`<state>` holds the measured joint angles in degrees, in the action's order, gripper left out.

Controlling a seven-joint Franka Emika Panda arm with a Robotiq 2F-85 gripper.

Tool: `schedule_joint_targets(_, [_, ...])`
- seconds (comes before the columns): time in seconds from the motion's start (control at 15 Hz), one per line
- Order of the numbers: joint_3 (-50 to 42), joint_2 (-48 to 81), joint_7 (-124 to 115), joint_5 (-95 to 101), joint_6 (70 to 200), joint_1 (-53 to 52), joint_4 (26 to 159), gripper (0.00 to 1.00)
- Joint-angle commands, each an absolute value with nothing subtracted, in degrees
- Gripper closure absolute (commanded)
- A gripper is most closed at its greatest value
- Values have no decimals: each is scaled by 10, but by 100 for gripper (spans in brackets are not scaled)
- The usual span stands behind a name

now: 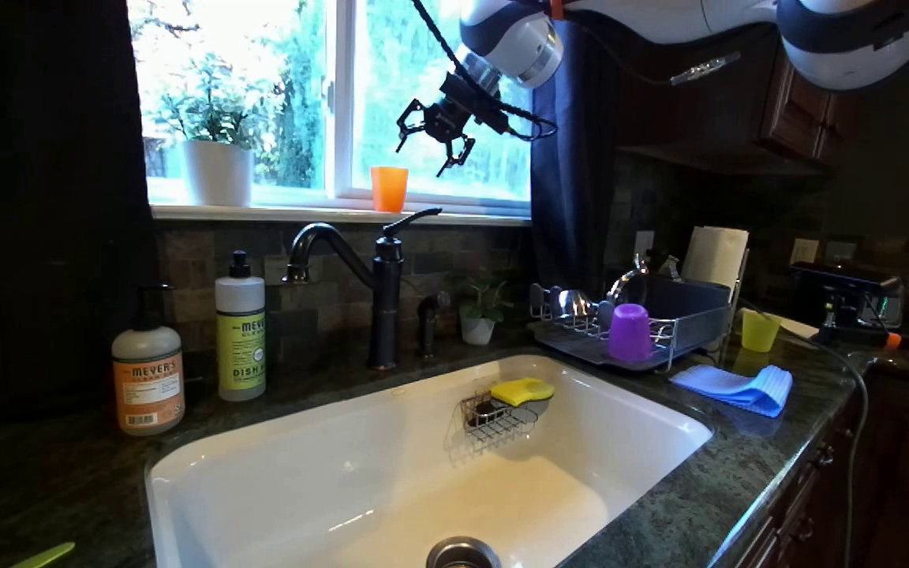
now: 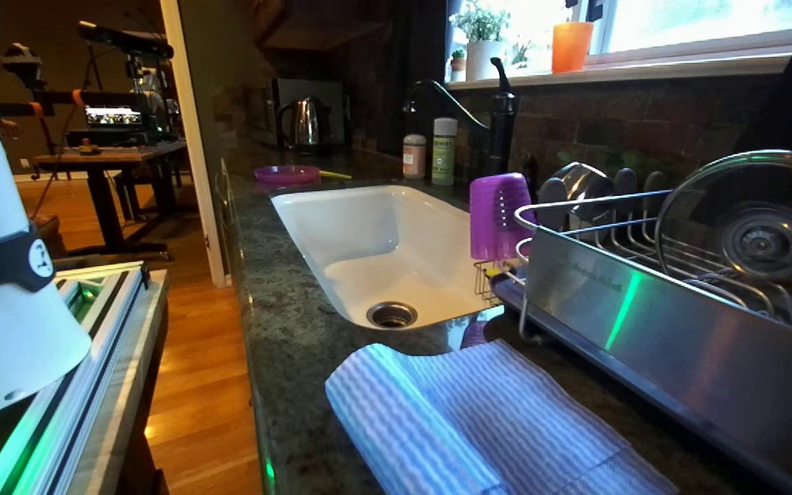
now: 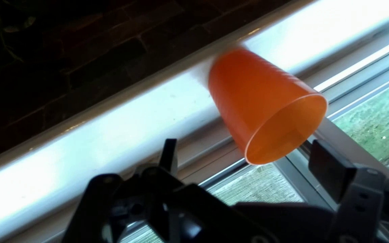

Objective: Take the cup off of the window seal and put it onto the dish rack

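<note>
From my station I see the black two-fingered gripper (image 1: 419,162) hanging tilted in front of the large bright window (image 1: 383,79), its fingers (image 3: 331,168) spread wide apart. The task's cup, a small, slightly translucent orange plastic tumbler (image 1: 389,189), stands upright on the long, narrow white ledge (image 1: 289,214) at the window's base. My wrist view shows its round mouth facing the camera, close to the fingers; in an exterior view I make out a gap between fingertips and rim. Well along the same ledge stands a leafy green plant in a smooth white pot (image 1: 218,177). The low rectangular metal-wire dish rack (image 2: 678,350) stands on the dark stone counter (image 2: 279,357), beside the white sink (image 1: 281,473). A purple plastic cup (image 2: 499,213) sits mouth down at a corner of it, and a round glass lid with a metal rim (image 2: 757,244) stands among the wires. Near the rack I have a folded, striped blue cloth (image 1: 746,386) and a yellow-green cup (image 1: 760,330). A yellow sponge (image 1: 521,390) rests in a small wire basket (image 1: 490,430) inside the sink, and a curved black faucet (image 1: 386,308) rises behind it.
</note>
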<state>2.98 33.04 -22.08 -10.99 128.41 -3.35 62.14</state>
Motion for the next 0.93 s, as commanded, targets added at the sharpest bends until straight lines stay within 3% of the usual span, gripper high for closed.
schedule_joint_targets(0.0, [40, 388, -212, -119, 1258, -30, 545, 1])
schedule_joint_targets(0.13, [43, 408, -212, -117, 1249, -30, 520, 3])
schedule_joint_targets(0.27, [46, 424, -213, -116, 1239, -31, 499, 28])
schedule_joint_targets(0.33, [47, 431, -212, -115, 1233, -31, 489, 32])
schedule_joint_targets(0.87, [30, 450, -229, -84, 1167, -42, 439, 96])
